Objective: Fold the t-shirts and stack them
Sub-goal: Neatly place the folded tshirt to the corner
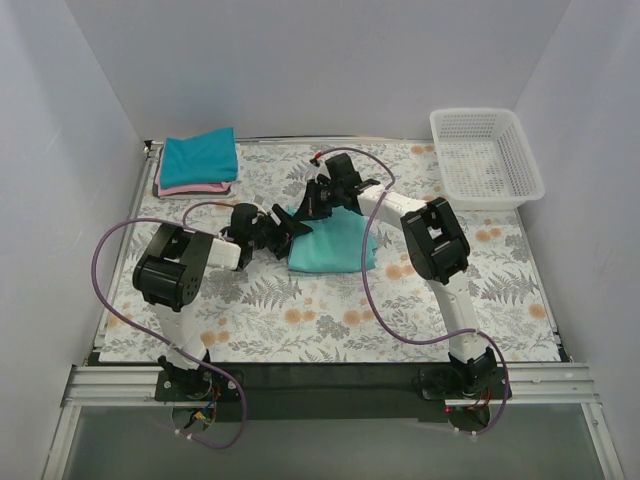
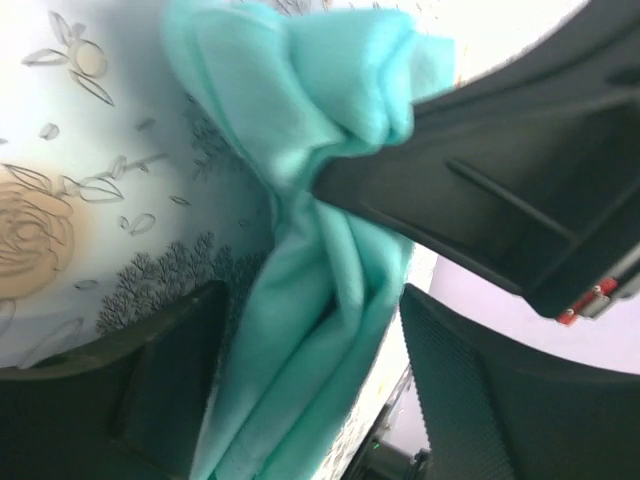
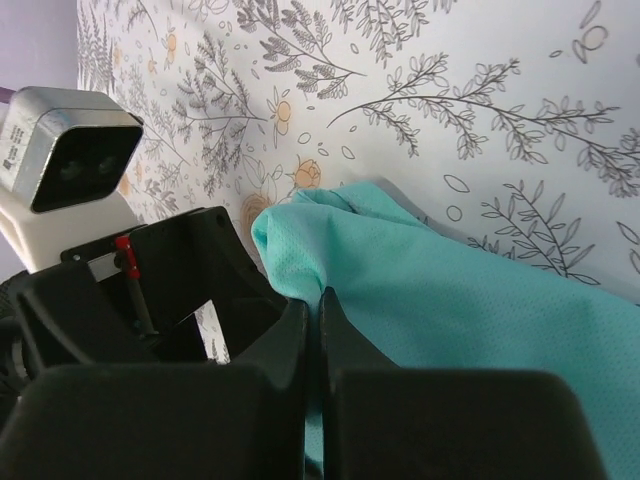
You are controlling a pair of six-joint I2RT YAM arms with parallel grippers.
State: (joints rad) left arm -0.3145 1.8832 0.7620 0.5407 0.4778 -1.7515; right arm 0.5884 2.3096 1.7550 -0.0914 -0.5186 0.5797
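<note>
- Right gripper [image 3: 320,300] is clamping its two black fingers on a raised fold of the sea-green t-shirt [image 3: 470,330], the jaws showing only a thin slit between them.
- Left gripper [image 2: 310,300] is reaching in from the opposite side, just beside the right one. Its fingers [image 2: 150,390] are standing apart with the same cloth running down between them, and whether they are pressing on it cannot be told.
- Both grippers are meeting at the shirt's far left corner, near the middle of the table [image 1: 300,320]. That corner is being held up in a bunched knot, while the rest of the shirt is lying flat on the surface toward the right arm.
- Up close the sea-green cloth is showing a fine dotted weave and long soft creases below the pinch. From above it is reading as a rough rectangle.
- A pale covering printed with grey ferns and orange flowers is lying over the table, with a dark strip and a metal rail running along the near edge where the arm bases are bolted.
- At the far left corner, well apart from the grippers, a darker teal-blue t-shirt [image 1: 198,155] is lying folded on a pink t-shirt [image 1: 195,188], whose near edge alone is peeking out.
- A white mesh basket [image 1: 480,165] is sitting at the far right corner.
- Plain pale walls [image 1: 330,70] are closing in the table on three sides.
</note>
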